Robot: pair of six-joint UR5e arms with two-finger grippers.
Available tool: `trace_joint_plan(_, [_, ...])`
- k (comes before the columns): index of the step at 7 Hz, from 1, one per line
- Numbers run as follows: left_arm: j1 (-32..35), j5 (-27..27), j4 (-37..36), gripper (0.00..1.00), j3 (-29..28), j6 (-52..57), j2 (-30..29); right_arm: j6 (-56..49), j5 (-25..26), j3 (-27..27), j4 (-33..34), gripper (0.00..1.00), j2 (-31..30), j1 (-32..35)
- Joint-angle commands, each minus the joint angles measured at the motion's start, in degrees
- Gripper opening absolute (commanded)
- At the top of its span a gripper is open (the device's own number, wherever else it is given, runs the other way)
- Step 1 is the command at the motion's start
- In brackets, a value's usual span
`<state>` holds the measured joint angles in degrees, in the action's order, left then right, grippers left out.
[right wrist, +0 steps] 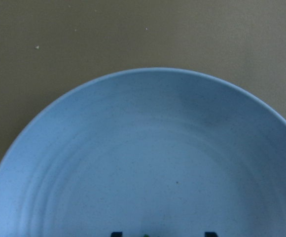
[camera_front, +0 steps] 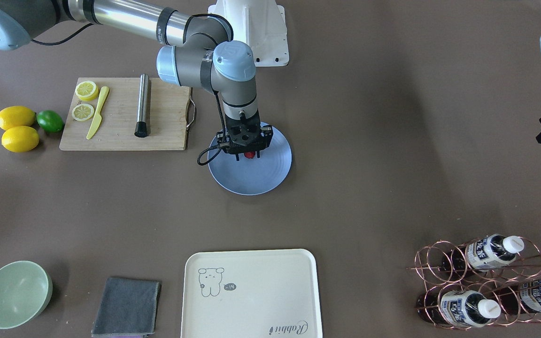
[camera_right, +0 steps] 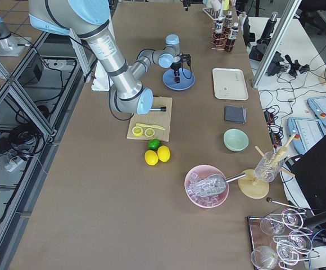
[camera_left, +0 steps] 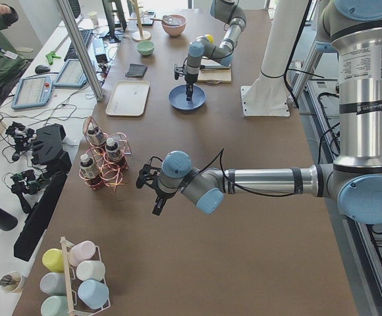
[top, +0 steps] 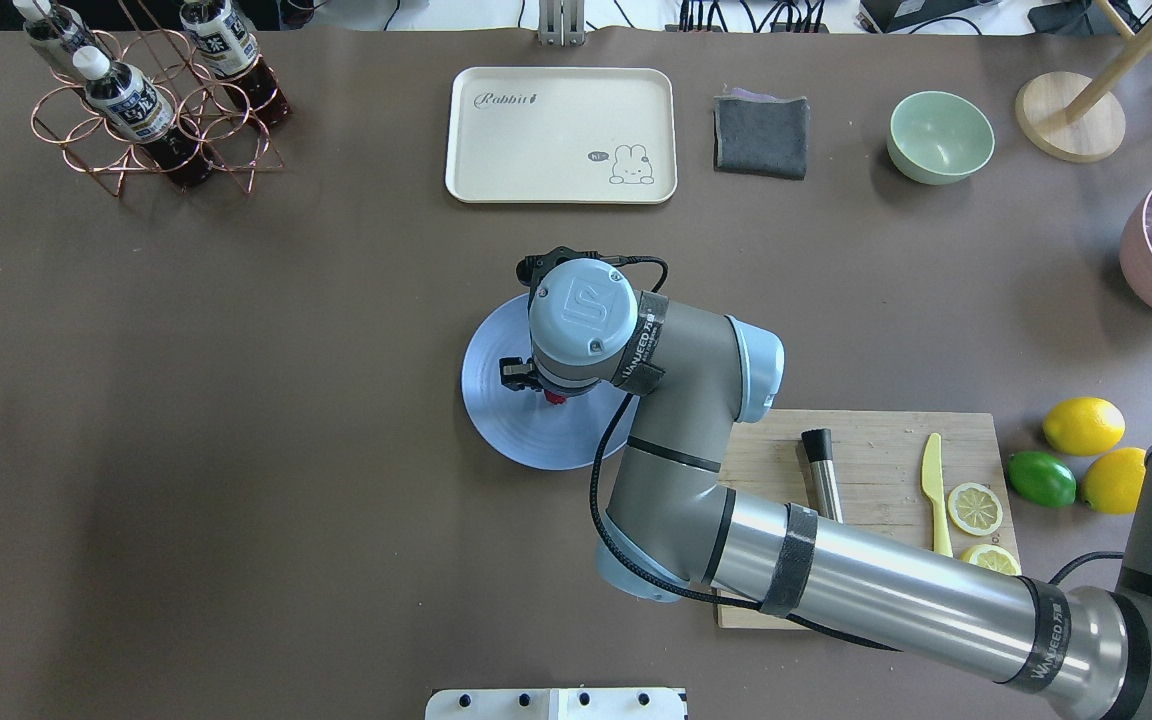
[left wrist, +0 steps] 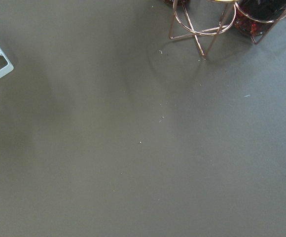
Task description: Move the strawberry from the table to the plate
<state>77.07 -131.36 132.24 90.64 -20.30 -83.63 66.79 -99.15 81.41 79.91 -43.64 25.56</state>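
Brown desk [camera_front: 392, 188], wide. Right arm [top: 836, 570] stretches across the board [camera_front: 125, 115] to the blue plate [camera_front: 251, 180]. Right pincer [camera_front: 249, 157] points straight down over the plate's middle, with the strawberry [camera_front: 250, 154] between its tips. Loose, not pinching. Left pincer [camera_left: 158, 203] hangs over bare desk, well apart from the plate; spread or pressed together, cannot tell

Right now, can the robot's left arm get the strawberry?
Probably not. The strawberry sits between the right gripper's fingers over the plate, with the right arm above it, and the left gripper hangs far away along the table.
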Motion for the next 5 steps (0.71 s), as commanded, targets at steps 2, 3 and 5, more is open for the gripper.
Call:
trace_joint_plan(2, [0.01,-0.13,0.03,0.98,-0.02,0.0,0.05,0.01,-2.95,7.31,4.51,1.0,-2.22,3.69])
trace_joint_plan(3, [0.09,-0.13,0.03,0.98,-0.02,0.0,-0.12,-0.69,-6.55,14.32,10.12,1.0,-4.85,6.58])
trace_joint_plan(5, [0.45,-0.04,-2.23,0.98,0.32,0.09,-0.04,-8.37,-15.15,24.55,14.73,1.0,-14.58,16.84])
